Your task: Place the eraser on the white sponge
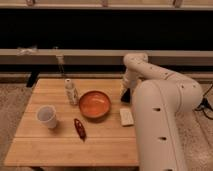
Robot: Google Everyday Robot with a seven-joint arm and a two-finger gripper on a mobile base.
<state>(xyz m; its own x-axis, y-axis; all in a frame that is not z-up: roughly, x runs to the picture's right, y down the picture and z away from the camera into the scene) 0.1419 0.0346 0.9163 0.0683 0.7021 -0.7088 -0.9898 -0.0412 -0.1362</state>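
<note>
A light wooden slatted table (60, 145) fills the centre and 7 o'clock. Speckled grey floor (14, 107) shows at 9 and 3 o'clock. A pale horizontal ledge (90, 56) spans the frame above the table, under a dark wall band (100, 30) at 12 o'clock. Lighting is dim and even. The gripper (125, 94) sits over the table's edge at 3 o'clock.
</note>
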